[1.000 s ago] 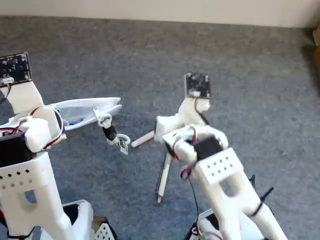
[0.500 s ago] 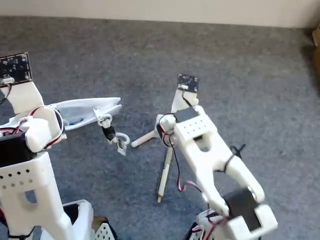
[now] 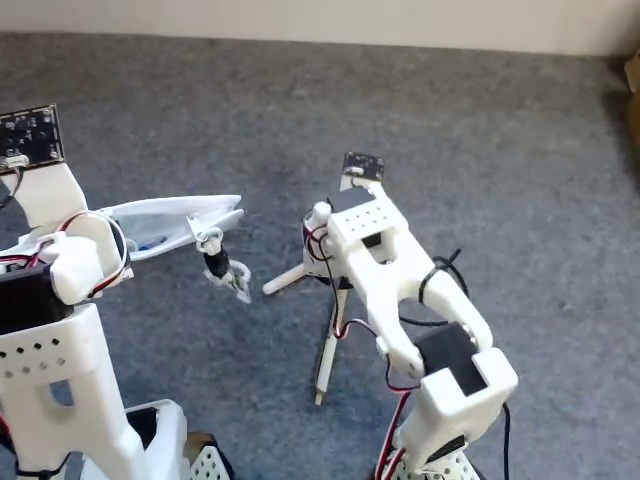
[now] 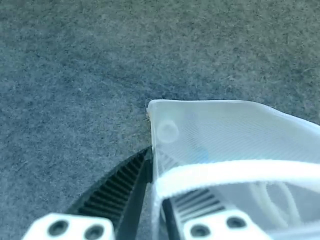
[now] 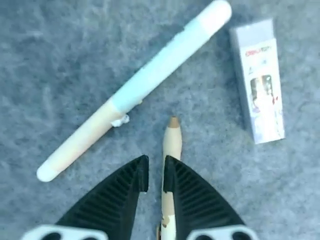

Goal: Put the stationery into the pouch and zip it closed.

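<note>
Right arm has swung forward and down over the pencil [image 5: 173, 137], right fingers [image 5: 120, 200] barely parted, gripping nothing. Over at nine o'clock, left fingers [image 4: 112, 187] pinch the pouch [image 4: 225, 135] rim. Pencil sits off-centre under one finger, so closing now could flick it toward the pen [image 5: 135, 90].

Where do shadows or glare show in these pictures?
High view: even light, no hard shadows around the pencil. Left wrist view: the pouch shines bright, a dark shadow on the carpet along its edge. Right wrist view: a soft shadow beside the pen.
</note>
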You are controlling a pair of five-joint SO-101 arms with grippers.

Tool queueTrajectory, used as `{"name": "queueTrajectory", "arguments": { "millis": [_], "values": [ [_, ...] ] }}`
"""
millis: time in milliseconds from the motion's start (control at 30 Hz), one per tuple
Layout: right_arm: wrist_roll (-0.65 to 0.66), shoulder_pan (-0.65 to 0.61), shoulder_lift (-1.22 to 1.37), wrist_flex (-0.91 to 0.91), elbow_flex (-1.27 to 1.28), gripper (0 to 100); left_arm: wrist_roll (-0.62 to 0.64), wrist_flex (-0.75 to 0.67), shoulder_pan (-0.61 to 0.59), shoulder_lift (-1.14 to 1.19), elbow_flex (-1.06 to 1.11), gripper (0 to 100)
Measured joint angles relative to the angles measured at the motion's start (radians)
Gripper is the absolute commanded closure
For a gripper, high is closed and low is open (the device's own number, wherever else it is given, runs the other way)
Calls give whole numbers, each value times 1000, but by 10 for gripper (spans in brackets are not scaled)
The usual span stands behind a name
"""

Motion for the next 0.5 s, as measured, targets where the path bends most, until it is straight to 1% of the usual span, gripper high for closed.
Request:
{"name": "queueTrajectory", "arguments": {
  "millis": [133,300,500],
  "values": [
    [-8,0,61,3,-32,944,0,0,0,0,0,993],
    [-8,-3,130,18,-94,882,0,0,0,0,0,993],
    [-9,2,155,21,-120,882,0,0,-5,-2,25,993]
  ]
}}
